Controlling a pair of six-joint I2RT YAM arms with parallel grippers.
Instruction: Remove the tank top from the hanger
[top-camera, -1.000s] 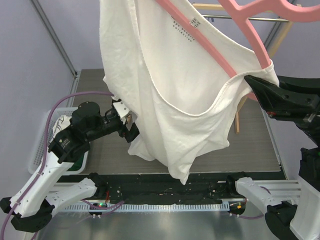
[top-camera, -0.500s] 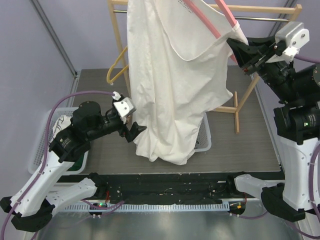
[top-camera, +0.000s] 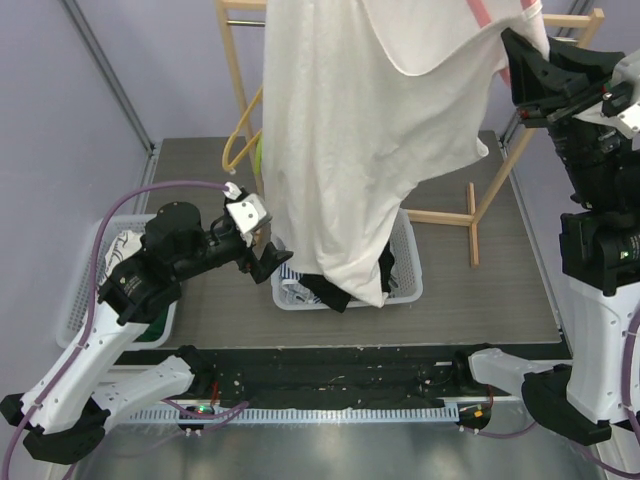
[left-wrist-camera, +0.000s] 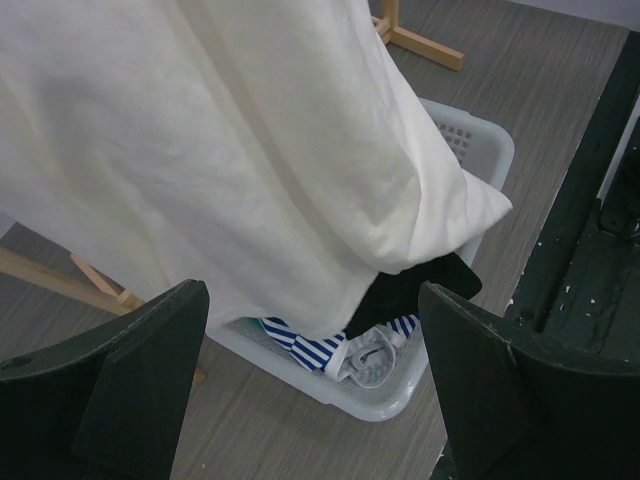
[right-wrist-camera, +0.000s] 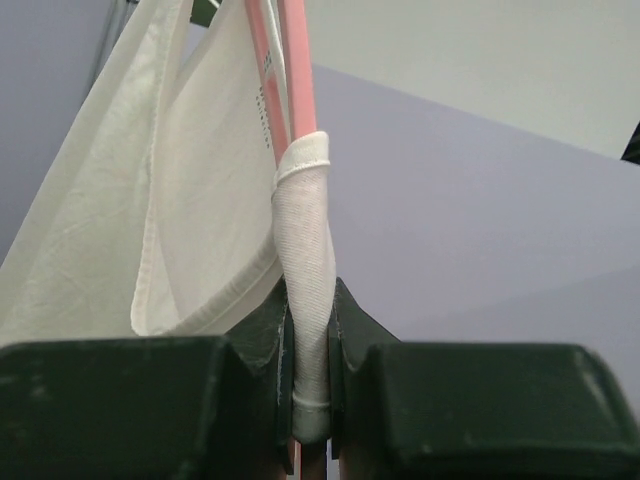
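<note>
The white tank top (top-camera: 360, 150) hangs high from the top right, and its hem dangles over a basket. Only a bit of the pink hanger (top-camera: 481, 12) shows at the top edge. My right gripper (top-camera: 520, 45) is raised and shut on the shoulder strap (right-wrist-camera: 305, 230) where it wraps the hanger arm (right-wrist-camera: 290, 60). In the right wrist view the strap is pinched between both fingers of the right gripper (right-wrist-camera: 308, 310). My left gripper (top-camera: 268, 258) is open beside the lower left of the shirt and touches nothing. The left wrist view shows the tank top (left-wrist-camera: 250, 150) above the open left gripper (left-wrist-camera: 312, 300).
A white basket (top-camera: 405, 290) of clothes sits under the hem, with striped cloth (left-wrist-camera: 300, 345) at its rim (left-wrist-camera: 400, 400). A wooden rack (top-camera: 490, 200) stands behind, with a yellow hanger (top-camera: 238, 140) on its left post. Another basket (top-camera: 95, 285) sits far left.
My right arm has carried the tank top and hanger up and to the right, lifting the hem and uncovering the basket. The left arm has hardly moved.
</note>
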